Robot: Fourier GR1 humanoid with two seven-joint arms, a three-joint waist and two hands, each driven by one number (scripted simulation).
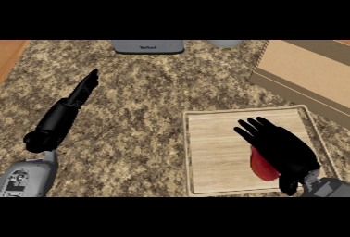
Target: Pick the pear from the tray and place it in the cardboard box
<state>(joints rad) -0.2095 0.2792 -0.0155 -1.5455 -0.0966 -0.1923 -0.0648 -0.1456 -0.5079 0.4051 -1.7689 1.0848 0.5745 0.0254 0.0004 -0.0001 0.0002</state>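
Red pear [260, 167] mostly hidden under right robot hand [284, 144].

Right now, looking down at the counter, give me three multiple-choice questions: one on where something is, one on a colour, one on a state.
1. Where is the cardboard box?
A. beyond the tray, at the far right
B. at the near left
C. on the tray

2. What colour is the fruit showing under the right hand?
A. green
B. red
C. yellow

3. How is the left hand?
A. curled round the fruit
B. open, fingers straight, holding nothing
C. inside the box

Answers:
1 A: the box sits past the tray's far right corner.
2 B: a red patch shows beneath the palm.
3 B: it stretches out over bare counter, far from the tray.
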